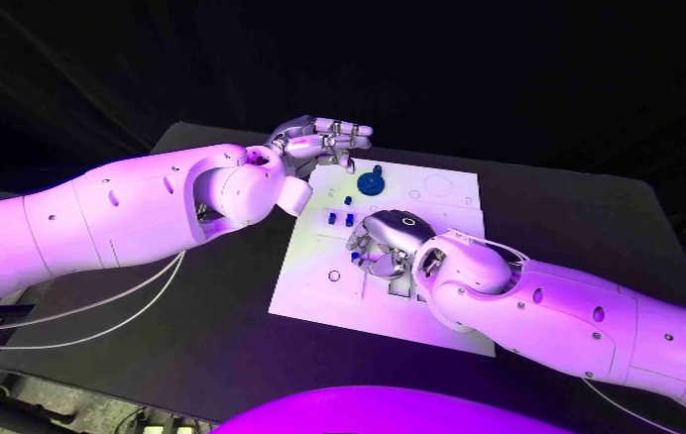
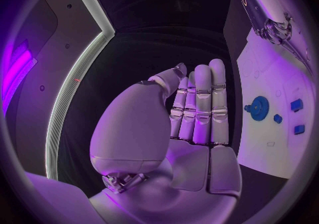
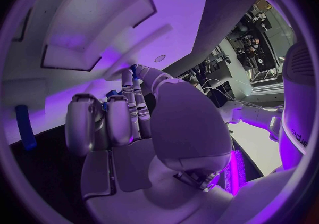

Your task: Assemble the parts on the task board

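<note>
Left hand (image 1: 317, 145) empty, fingers straight – right hand (image 1: 384, 244) curled down on the task board (image 1: 446, 218), grip unclear

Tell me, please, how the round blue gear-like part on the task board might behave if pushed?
The blue gear-like part lies flat on the task board, so it would probably slide, not roll. It looks rigid and small, likely light. Its toothed rim may give fingers some grip.

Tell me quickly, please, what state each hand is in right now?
Left hand: open, fingers straight, holding nothing, at the task board's far corner.
Right hand: down on the board among the blue parts; whether it grips one cannot be told.
</note>
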